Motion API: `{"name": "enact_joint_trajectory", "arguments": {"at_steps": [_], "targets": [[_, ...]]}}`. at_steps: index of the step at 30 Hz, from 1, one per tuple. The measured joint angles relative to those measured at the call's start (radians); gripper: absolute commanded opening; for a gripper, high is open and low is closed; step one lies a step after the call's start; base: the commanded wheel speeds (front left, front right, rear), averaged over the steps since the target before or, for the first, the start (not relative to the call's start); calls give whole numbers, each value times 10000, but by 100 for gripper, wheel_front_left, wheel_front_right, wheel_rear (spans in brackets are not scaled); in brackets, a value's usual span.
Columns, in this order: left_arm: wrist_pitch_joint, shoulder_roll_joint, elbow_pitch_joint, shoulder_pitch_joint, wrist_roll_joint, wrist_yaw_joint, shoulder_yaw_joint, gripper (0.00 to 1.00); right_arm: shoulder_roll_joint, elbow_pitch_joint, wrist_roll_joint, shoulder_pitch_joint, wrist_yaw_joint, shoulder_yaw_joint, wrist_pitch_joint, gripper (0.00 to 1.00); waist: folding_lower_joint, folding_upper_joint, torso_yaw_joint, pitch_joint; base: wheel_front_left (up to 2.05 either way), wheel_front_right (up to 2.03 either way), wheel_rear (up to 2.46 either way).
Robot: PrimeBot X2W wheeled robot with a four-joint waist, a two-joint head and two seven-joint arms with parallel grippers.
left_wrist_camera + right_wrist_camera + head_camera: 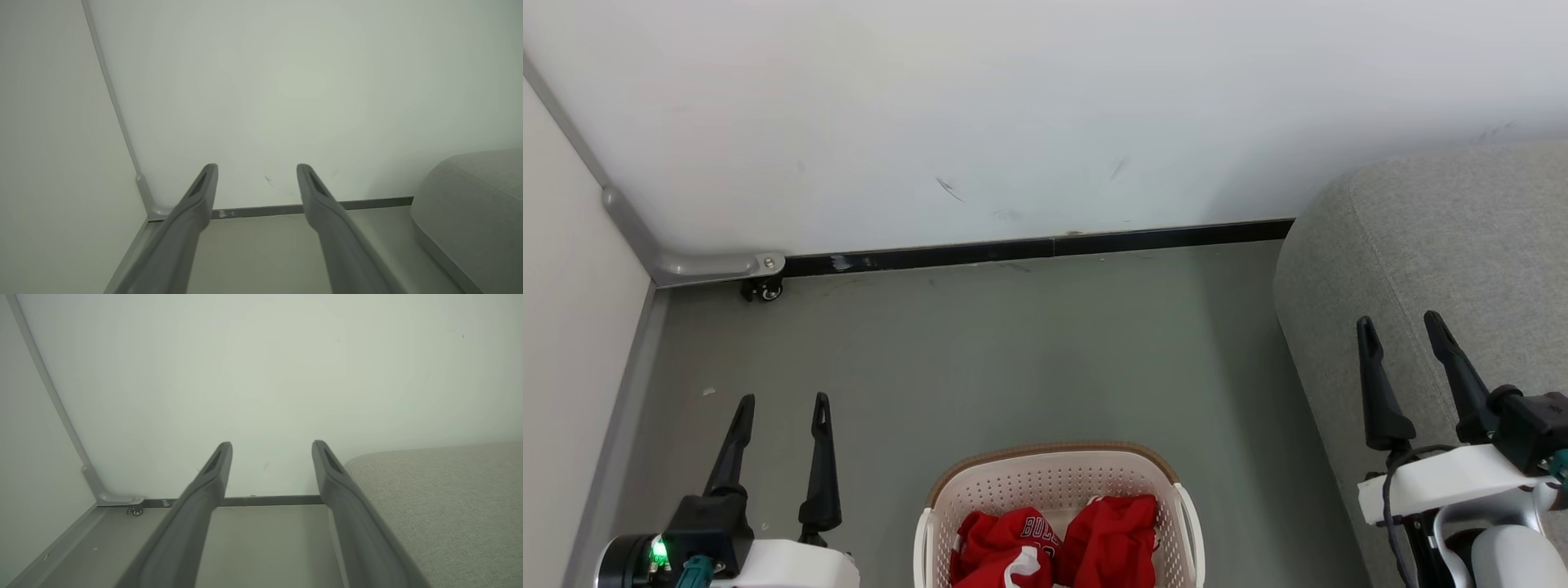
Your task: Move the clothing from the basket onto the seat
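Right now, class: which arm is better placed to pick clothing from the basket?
Probably left: the left gripper, open, hangs nearer the basket of clothing; the right gripper, also open, is farther off, by the seat.

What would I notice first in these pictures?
The bright red clothing jumps out first, bunched in the cream basket at the bottom middle. Next comes the big grey seat on the right, with the open right hand showing against it and the open left hand at lower left.
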Motion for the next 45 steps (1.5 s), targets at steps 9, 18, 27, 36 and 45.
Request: {"name": "enact_joint_trajectory", "arguments": {"at_steps": [9, 18, 27, 36, 45], "targets": [[0, -46, 104, -2, 73, 184, 98, 100, 2, -52, -40, 7, 0, 50, 86, 100, -1, 0, -32, 10, 0, 0, 0], [0, 65, 77, -51, 274, 244, -52, 100, 2, -140, -8, 33, 0, 75, 169, 100, -1, 0, -51, 11, 0, 0, 0], [0, 33, 84, -176, 263, 242, -17, 100, 2, -140, 75, 55, 0, 56, 169, 100, -1, 0, -48, -2, 0, 0, 0], [0, 0, 132, -175, 257, 146, -92, 100, 2, -228, 144, 64, 0, 52, 163, 100, -1, 0, -46, 12, 0, 0, 0], [0, 21, 466, -373, 366, 10, -391, 100, 2, -654, 128, 64, 0, 104, 148, 100, -1, 0, -90, 149, 0, 0, 0]]}}
